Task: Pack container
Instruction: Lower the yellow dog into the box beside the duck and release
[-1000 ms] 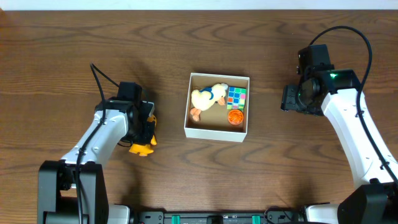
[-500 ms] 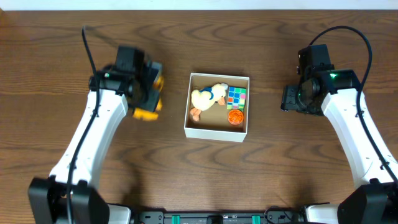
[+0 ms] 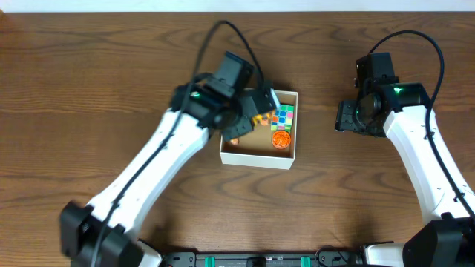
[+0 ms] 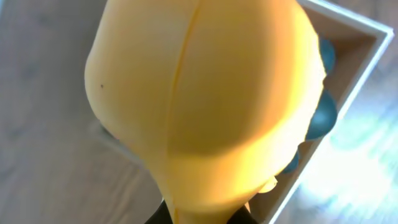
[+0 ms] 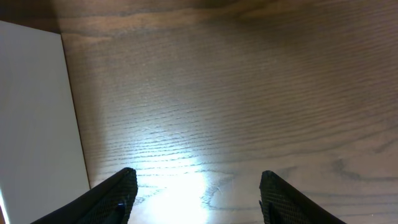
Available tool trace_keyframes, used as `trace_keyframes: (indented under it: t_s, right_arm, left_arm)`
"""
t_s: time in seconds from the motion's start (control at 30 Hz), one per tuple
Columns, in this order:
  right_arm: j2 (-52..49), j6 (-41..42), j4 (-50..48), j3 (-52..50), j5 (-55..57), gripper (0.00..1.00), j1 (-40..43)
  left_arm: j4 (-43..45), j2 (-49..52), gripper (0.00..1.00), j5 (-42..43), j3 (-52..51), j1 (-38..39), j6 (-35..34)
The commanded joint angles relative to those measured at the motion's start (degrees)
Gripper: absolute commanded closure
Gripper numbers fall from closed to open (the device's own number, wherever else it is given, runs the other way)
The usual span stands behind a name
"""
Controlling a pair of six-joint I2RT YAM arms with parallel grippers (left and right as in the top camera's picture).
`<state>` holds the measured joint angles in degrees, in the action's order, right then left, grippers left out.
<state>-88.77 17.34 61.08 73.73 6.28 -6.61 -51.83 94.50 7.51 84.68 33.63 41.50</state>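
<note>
The container (image 3: 256, 156), a shallow white-walled box with a tan inside, sits mid-table. In it I see a colourful cube (image 3: 283, 116) and an orange round toy (image 3: 280, 139). My left gripper (image 3: 256, 108) is over the box's left half, shut on a yellow toy (image 4: 205, 99) that fills the left wrist view; the box wall (image 4: 348, 81) shows at the right there. A cream duck toy seen earlier is mostly hidden under the arm. My right gripper (image 5: 196, 193) is open and empty above bare wood, right of the box, whose white wall (image 5: 34, 118) shows at left.
Brown wood table (image 3: 89, 81) all around the box. The right arm (image 3: 415, 148) stands at the right side, its cable looping above it. The table's far edge (image 3: 237, 6) meets a white strip.
My left arm has swung from the table's left side rightward to over the box, carrying the yellow toy. The right arm has not moved.
</note>
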Motion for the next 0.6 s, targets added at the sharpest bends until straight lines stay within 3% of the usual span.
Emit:
trace_keyframes:
  t_s: [0.0, 0.3, 0.57]
  right_arm:
    - [0.2, -0.2, 0.0, 0.5, 0.8, 0.34, -0.1]
    - [0.2, -0.3, 0.1, 0.5, 0.8, 0.34, -0.1]
    - [0.2, -0.3, 0.0, 0.5, 0.8, 0.34, -0.1]
  left_arm:
    - [-1.4, 4.5, 0.94, 1.1, -0.2, 1.2, 2.3]
    - [-1.9, 13.4, 0.94, 1.1, -0.2, 1.6, 1.2]
    - [-2.3, 15.8, 0.94, 1.2, -0.2, 2.6, -8.3]
